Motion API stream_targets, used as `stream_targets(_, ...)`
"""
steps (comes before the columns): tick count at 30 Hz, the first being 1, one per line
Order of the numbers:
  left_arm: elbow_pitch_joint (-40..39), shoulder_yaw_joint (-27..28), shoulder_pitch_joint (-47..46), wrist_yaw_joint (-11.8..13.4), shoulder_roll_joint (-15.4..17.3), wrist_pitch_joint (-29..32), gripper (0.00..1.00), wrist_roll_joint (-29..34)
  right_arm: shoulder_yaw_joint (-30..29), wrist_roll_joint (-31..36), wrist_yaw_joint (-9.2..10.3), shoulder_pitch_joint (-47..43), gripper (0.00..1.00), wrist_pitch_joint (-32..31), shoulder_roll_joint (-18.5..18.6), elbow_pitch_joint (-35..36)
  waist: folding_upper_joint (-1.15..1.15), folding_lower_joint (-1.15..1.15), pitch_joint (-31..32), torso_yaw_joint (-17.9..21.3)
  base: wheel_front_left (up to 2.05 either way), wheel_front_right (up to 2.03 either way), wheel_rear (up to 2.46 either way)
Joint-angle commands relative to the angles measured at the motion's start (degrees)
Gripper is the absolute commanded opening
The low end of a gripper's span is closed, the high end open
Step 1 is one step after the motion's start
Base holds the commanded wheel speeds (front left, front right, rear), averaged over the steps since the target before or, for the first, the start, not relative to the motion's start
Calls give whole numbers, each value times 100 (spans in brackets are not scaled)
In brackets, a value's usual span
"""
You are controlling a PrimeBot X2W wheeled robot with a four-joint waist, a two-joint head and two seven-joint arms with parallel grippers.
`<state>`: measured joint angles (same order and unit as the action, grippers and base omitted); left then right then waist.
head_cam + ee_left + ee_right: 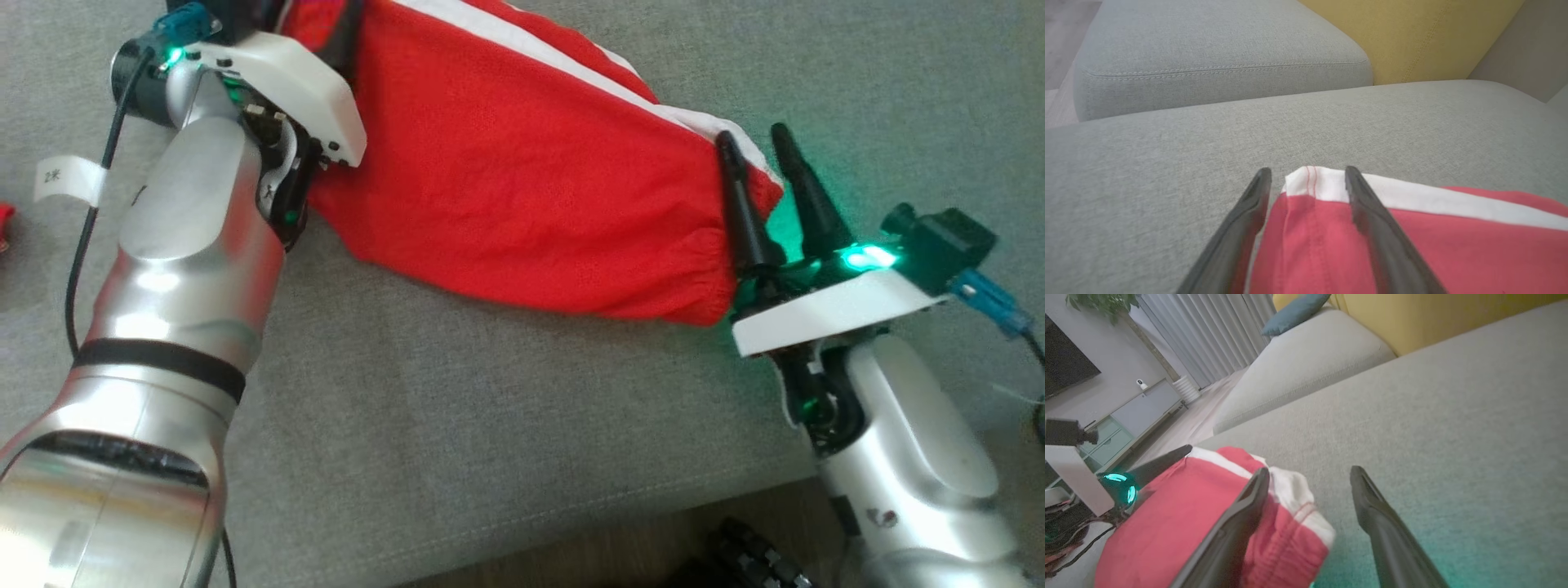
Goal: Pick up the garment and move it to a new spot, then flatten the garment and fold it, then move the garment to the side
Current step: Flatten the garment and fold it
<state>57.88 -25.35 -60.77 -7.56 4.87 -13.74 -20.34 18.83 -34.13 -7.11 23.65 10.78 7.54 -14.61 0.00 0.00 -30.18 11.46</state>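
The one bit of writing I can make out stands on a white paper tag. It is wrapped round the black cable beside my left arm, at the left of the scene and well apart from the red garment. The tag carries a short dark print: a "2", then one small character too blurred to read. On my right forearm, near right, sits a tiny reddish mark, too small to read.
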Motion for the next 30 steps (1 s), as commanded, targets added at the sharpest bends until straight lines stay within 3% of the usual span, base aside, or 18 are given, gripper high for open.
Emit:
stream_targets(1, -93, 90, -187, 9, 131, -56, 100, -22, 73, 24, -37, -22, 100, 80, 59, 205, 0, 0, 24, -26, 0, 0, 0)
stream_targets(3, -51, 122, -131, 43, 117, -97, 100, -33, -7, 152, -37, -87, 100, 194, 168, 326, 0, 0, 85, -79, 0, 0, 0)
stream_targets(6, -413, 265, 54, 319, 114, -120, 100, 18, -261, 559, -37, -235, 100, 305, 311, 571, 0, 0, 173, -181, 0, 0, 0)
stream_targets(10, -1924, 665, 942, 897, 155, -124, 100, 307, -820, 1371, -37, -546, 100, 359, 332, 1023, 0, 0, 349, -402, 0, 0, 0)
stream_targets(16, -3657, 1097, 2296, 1357, 123, -125, 100, 673, -1288, 1802, -37, -907, 100, 152, 198, 1387, 0, 0, 603, -651, 0, 0, 0)
stream_targets(23, -4855, 1434, 3652, 1557, 50, -125, 100, 914, -1540, 2032, -37, -1284, 100, -119, 117, 1636, 0, 0, 844, -858, 0, 0, 0)
stream_targets(30, -5136, 1505, 4295, 1615, -28, -125, 100, 1027, -1594, 2104, -37, -1537, 100, -283, 62, 1736, 0, 0, 998, -918, 0, 0, 0)
